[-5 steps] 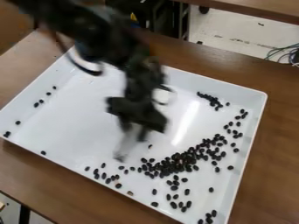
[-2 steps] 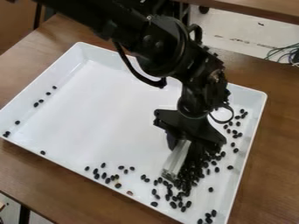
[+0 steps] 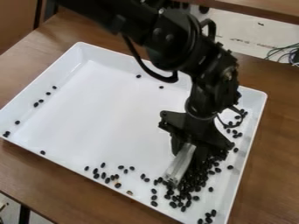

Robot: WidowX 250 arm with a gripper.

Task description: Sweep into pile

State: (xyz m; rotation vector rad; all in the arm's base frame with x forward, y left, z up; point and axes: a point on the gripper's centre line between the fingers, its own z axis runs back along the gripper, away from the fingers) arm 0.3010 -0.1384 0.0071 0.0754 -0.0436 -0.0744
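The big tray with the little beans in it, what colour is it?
The tray is white, and it shows best in the camera view.

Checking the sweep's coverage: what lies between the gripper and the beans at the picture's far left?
Bare tray floor, in the camera view, separates the gripper from those beans.

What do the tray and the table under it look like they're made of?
The tray looks like glossy white plastic, going by its bright, smooth sheen, though enamelled metal is possible. The table seems to be wood or wood-look laminate: brown, faintly streaked.
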